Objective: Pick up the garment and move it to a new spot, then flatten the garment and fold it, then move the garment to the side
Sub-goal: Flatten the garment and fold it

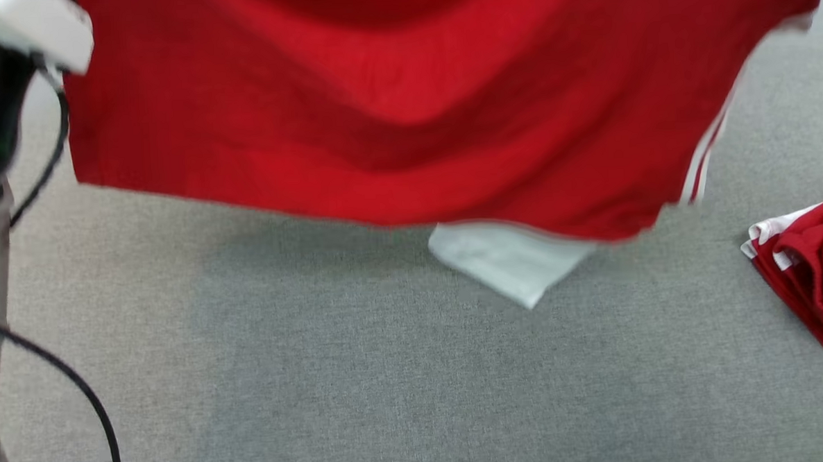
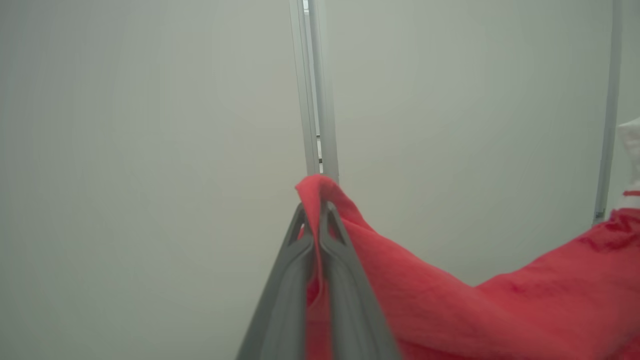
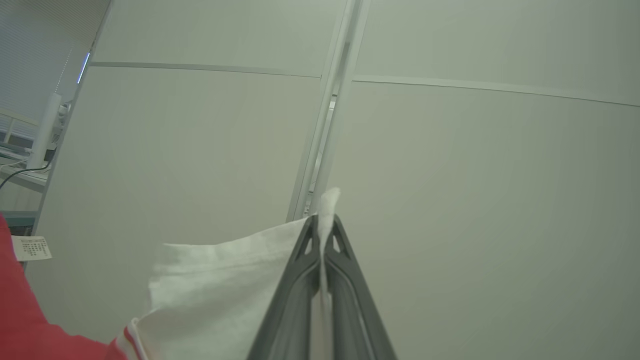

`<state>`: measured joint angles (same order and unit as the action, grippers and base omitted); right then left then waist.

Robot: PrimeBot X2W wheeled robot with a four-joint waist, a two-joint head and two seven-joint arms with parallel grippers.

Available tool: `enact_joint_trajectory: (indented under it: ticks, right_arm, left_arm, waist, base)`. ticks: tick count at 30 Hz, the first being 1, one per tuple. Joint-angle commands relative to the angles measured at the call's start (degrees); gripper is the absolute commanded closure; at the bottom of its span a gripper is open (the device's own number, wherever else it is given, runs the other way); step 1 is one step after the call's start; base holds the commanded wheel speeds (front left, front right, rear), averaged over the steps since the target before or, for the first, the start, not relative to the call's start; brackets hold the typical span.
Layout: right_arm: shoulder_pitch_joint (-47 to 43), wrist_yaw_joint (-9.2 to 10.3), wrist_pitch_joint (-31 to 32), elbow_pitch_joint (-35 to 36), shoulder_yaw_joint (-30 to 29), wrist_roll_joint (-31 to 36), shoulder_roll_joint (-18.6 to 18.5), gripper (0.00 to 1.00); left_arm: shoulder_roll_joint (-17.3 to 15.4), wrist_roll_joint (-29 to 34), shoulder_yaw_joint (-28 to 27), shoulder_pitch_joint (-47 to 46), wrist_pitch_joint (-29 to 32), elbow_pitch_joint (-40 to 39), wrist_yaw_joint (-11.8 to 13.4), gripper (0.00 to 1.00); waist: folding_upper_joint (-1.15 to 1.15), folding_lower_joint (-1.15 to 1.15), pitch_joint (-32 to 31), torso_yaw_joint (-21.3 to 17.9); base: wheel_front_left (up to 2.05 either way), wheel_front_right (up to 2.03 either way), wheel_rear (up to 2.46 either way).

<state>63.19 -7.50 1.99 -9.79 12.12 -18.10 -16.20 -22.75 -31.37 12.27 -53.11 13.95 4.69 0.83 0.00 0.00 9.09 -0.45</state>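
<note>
Clamping a red fold of the shirt (image 1: 406,106) in the left gripper (image 2: 315,210), pinching its white fabric in the right gripper (image 3: 324,222); hanging blurred, top cut off, half hiding a white flap (image 1: 510,265).

We've got a bright red shirt (image 1: 406,106) with white stripes (image 1: 703,159) and a white sleeve (image 1: 510,258), plain grey tabletop (image 1: 390,385), another red-and-white heap (image 1: 816,269).

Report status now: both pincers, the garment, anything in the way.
Left pincer shut on red fabric garment with white trim. Right pincer shut on its white part. Garment hanging spread above grey surface. Crumpled red-and-white cloth bundle lies at right.
</note>
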Motion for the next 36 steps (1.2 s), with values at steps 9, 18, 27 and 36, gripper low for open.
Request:
enact_joint_trajectory:
  ticks: [9,18,27,36]
  right_arm:
    - [20.1,0.02,-9.2,-19.2,6.3,0.0,0.9,1.00]
    - [33.7,0.02,-16.6,-35.0,7.4,-1.5,5.5,1.00]
    - [21.8,0.03,-17.3,-26.9,18.8,-11.3,4.8,1.00]
    - [-8.7,0.02,-17.2,-8.3,14.0,-20.8,0.1,1.00]
  left_arm:
    - [2.4,2.4,2.0,-18.0,-7.2,21.3,-4.3,1.00]
    - [3.0,3.9,3.2,-30.9,-19.6,38.2,-7.3,1.00]
    - [5.2,-2.3,10.0,-22.7,-27.7,43.3,-8.3,1.00]
    - [4.2,-7.0,7.5,-2.4,-29.1,33.9,-8.1,1.00]
  waist:
    - [0.00,0.00,8.1,-0.3]
    - [0.00,0.00,14.3,-1.5]
    - [0.00,0.00,19.9,-0.6]
    - [0.00,0.00,17.7,0.8]
  base:
    - [0.00,0.00,0.00]
    - [0.00,0.00,0.00]
    - [0.00,0.00,0.00]
    - [0.00,0.00,0.00]
